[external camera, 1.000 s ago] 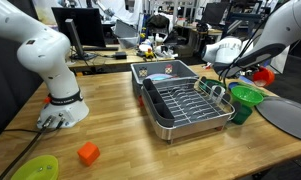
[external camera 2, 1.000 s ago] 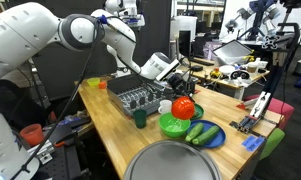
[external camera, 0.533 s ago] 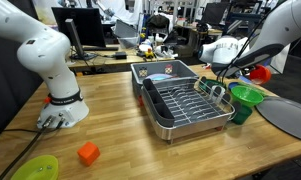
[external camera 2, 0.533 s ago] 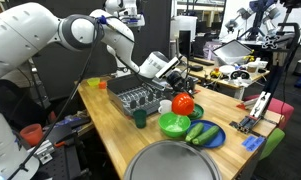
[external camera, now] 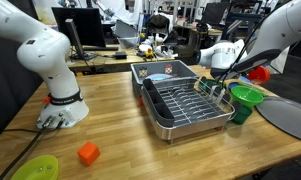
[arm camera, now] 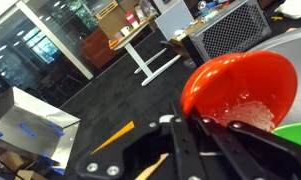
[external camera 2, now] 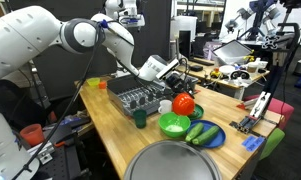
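My gripper (arm camera: 185, 122) is shut on the rim of a red bowl (arm camera: 240, 90), which fills the right of the wrist view, tilted. A green rim (arm camera: 295, 130) shows just under it. In both exterior views the red bowl (external camera: 261, 73) (external camera 2: 183, 104) hangs a little above a green bowl (external camera: 247, 96) (external camera 2: 174, 125) beside the metal dish rack (external camera: 160, 112) (external camera 2: 118, 92). The gripper (external camera: 236, 70) (external camera 2: 174, 77) reaches in from the rack side.
A green cup (external camera: 238, 113) (external camera 2: 140, 118) stands at the rack's corner. A grey round plate (external camera: 290, 115) (external camera 2: 175, 162) and a blue plate with cucumbers (external camera 2: 202, 133) lie near the bowls. An orange block (external camera: 87, 153) and a yellow-green plate (external camera: 35, 168) sit near the table's front.
The arm has shifted very slightly with the red bowl still held; nothing else has moved.
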You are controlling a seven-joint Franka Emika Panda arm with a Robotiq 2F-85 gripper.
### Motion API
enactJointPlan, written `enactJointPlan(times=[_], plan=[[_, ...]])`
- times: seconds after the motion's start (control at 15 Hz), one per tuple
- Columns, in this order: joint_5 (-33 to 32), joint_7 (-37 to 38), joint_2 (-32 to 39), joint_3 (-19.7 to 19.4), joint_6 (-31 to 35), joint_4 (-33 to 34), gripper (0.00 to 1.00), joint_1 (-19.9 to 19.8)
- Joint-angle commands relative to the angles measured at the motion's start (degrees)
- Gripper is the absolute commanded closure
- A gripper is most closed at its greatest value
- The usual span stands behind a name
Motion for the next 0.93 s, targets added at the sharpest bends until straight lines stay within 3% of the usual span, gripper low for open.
enactJointPlan(times=[0.0, 0.87], plan=[[-1.98, -3.09, 1.62, 0.71, -1.43, 1.83, 0.98, -0.08], [-6.81, -6.08, 6.76, 0.32, -2.81, 4.47, 0.98, 2.06]])
